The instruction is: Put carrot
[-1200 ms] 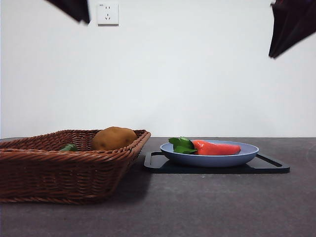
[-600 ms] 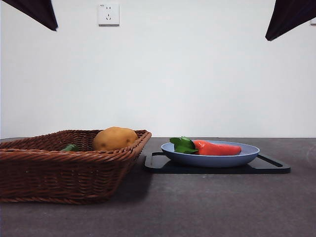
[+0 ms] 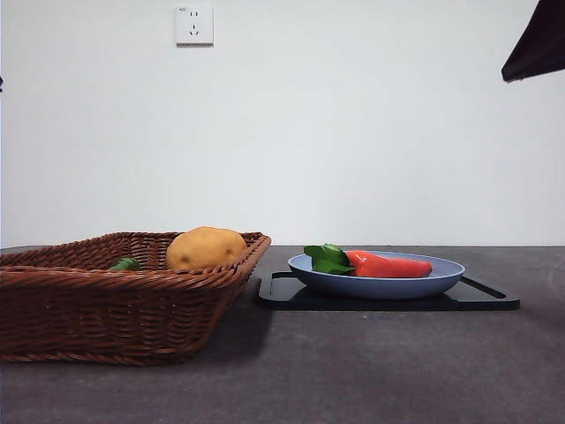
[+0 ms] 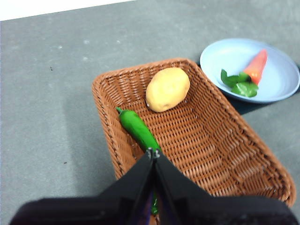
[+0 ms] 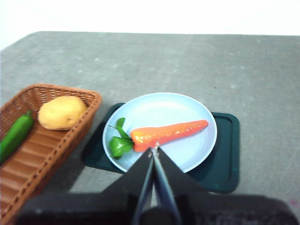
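orange-red carrot (image 5: 168, 132): lying flat in the pale blue plate (image 5: 197, 154), green leaves toward the basket side, tip pointing away from it. Nothing is touching it.
plate: sits on a dark tray (image 5: 226, 161), just beside the wicker basket (image 4: 220, 154) on the grey desk (image 3: 371, 371).
basket contents: tan potato (image 4: 167, 89) and a green pepper (image 4: 138, 131), apart from each other. No carrot in there.
right tool (image 5: 153, 151): I see both jaws pressed together, holding nothing, raised above the plate with the carrot right below the tips. In the front view it is only a dark corner top right.
left tool (image 4: 153, 152): jaws pressed together too, empty, raised over the basket near the pepper. Barely a sliver at the left edge of the front view.
progress: I'd call the put done. Carrot is resting in the plate and both tools are clear of it, up high. Judging by this, nothing is left but parking the arms.
writing: none I can read. Wall socket (image 3: 193, 25) has a tiny mark, too small to make out. No labels on plate, tray or basket.
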Action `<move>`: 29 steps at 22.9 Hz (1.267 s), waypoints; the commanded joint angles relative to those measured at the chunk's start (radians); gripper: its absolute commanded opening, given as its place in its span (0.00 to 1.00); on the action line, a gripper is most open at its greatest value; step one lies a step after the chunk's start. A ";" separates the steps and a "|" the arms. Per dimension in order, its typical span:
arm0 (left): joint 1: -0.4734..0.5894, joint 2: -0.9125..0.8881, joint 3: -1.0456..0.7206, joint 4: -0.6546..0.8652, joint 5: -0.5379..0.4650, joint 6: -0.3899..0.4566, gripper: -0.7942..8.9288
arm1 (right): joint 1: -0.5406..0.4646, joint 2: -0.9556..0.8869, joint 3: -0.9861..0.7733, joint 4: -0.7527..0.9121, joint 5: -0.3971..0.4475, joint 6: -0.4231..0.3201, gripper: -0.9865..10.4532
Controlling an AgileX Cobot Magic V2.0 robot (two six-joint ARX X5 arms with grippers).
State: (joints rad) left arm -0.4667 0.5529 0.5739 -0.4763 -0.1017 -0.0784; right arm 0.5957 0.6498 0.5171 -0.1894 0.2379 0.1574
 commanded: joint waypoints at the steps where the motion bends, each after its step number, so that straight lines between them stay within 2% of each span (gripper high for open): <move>1: -0.003 0.018 0.009 0.010 0.000 -0.023 0.09 | 0.006 -0.001 0.005 0.013 0.004 0.010 0.10; 9: -0.007 0.041 0.007 0.011 0.005 -0.023 0.09 | 0.006 -0.002 0.005 0.013 0.004 0.010 0.10; 10: -0.007 0.023 0.006 0.005 -0.005 -0.023 0.09 | 0.006 -0.002 0.005 0.013 0.005 0.010 0.10; 12: -0.002 -0.074 0.006 0.003 -0.089 0.074 0.09 | 0.006 -0.002 0.005 0.013 0.005 0.010 0.10; 14: 0.012 -0.193 -0.002 0.013 -0.106 0.080 0.09 | 0.006 -0.002 0.005 0.013 0.005 0.010 0.10; 19: 0.153 -0.440 -0.129 0.143 -0.102 0.080 0.09 | 0.006 -0.002 0.005 0.013 0.005 0.010 0.10; 21: 0.225 -0.495 -0.187 0.148 -0.067 0.079 0.09 | 0.006 -0.002 0.005 0.013 0.005 0.010 0.10; 23: 0.263 -0.513 -0.222 0.147 -0.021 0.079 0.09 | 0.006 -0.002 0.005 0.013 0.005 0.010 0.10; 29: 0.319 -0.524 -0.344 0.201 -0.020 0.079 0.09 | 0.006 -0.002 0.005 0.013 0.005 0.010 0.10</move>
State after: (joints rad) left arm -0.1505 0.0341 0.2367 -0.2916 -0.1268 -0.0086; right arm 0.5957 0.6464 0.5171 -0.1864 0.2386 0.1608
